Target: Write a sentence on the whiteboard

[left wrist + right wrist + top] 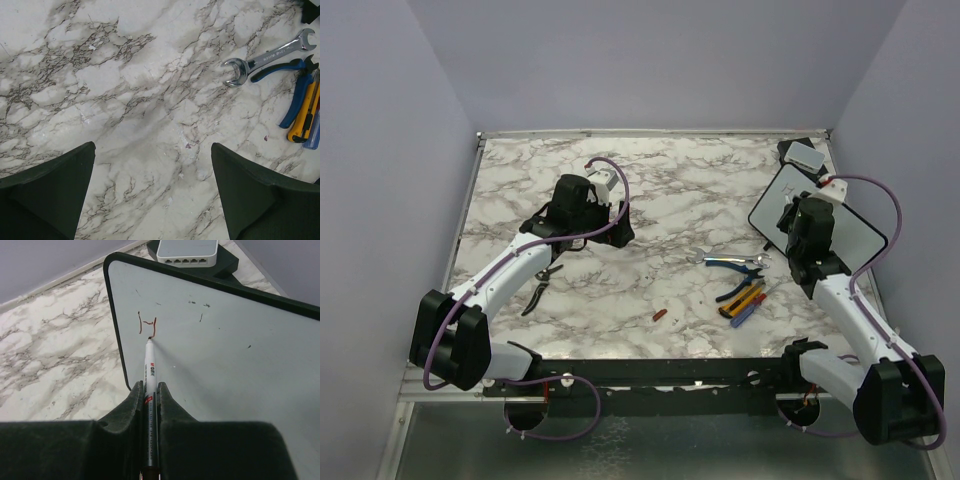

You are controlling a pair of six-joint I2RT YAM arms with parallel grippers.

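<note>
Far right on your table (650,200), one whiteboard (225,350) lies beneath your right gripper (150,390), clamped on one marker (149,365), its tip touching two red strokes (140,322); your left gripper (152,170) hangs spread wide near one wrench (265,56).

You'll see a wrench (725,259), blue pliers (738,270) and a yellow tool (740,296) clustered right of the worktop's (650,200) middle, a red bit (660,315) by the near edge, shears (542,285) toward the left edge, and a switch (807,155) in the far-right corner.

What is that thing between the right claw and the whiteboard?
A marker pen: the right claw grips it, and its tip touches the whiteboard at the red strokes. The right wrist view shows this.
</note>
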